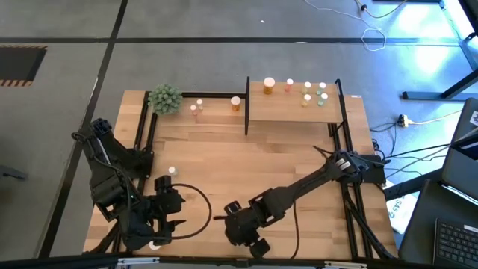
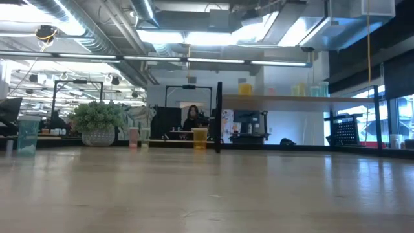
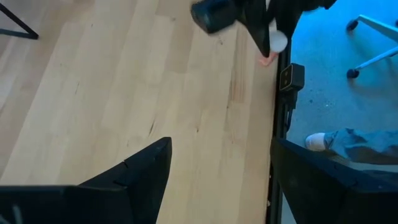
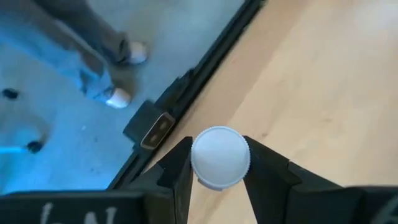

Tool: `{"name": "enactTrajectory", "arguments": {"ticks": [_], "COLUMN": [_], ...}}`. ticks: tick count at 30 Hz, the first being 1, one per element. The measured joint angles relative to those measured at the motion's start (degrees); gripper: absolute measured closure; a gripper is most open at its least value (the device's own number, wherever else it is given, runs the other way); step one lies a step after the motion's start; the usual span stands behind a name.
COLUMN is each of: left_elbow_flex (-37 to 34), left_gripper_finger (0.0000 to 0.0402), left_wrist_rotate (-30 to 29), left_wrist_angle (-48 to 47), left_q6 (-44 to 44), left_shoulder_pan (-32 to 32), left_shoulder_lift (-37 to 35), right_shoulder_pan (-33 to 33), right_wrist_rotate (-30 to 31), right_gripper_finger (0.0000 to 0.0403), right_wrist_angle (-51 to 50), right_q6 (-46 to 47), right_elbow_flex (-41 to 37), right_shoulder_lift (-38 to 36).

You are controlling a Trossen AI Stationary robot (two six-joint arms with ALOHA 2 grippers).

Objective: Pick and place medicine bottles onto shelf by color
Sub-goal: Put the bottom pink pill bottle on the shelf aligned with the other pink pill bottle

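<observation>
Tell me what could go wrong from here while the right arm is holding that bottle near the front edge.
1. The right gripper pinches the white-capped bottle by its body, just below the cap, right beside the table's front edge; a slip could send it to the floor.
2. The left gripper, open, sits close by; the arms could clash when the right one swings out.
3. The shelf already holds several bottles; placing another could topple them.

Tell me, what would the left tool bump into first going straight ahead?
Probably the right tool, gripping a white-capped bottle near the table's edge. Only tabletop and a loop of black cable show between them, though depth is hard to judge.
</observation>
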Motion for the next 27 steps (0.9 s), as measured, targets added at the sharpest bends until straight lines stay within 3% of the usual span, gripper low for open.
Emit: {"name": "enactTrajectory", "arguments": {"ticks": [11,19,27], "left_elbow_flex": [0.00,0.02,0.02], "left_gripper_finger": [0.0133,0.0133,0.0133], "left_wrist_rotate": [0.00,-0.23,-3.72], "left_wrist_angle": [-0.15,-0.17,-0.10], "left_q6": [2.48,4.37,5.51], "left_shoulder_pan": [-0.02,0.00,0.30], "left_shoulder_lift": [0.00,-0.02,-0.06], "right_shoulder_pan": [0.03,-0.32,-2.27], "right_wrist_rotate": [9.75,17.65,18.12], "right_gripper_finger": [0.0277,0.0277,0.0277], "right_wrist_angle": [-11.14,-18.38,-21.12], "right_q6": [9.57,18.78,24.16], "right_elbow_flex": [15.04,14.82,14.88], "right_shoulder_lift": [-0.02,-1.47,-4.48]}}
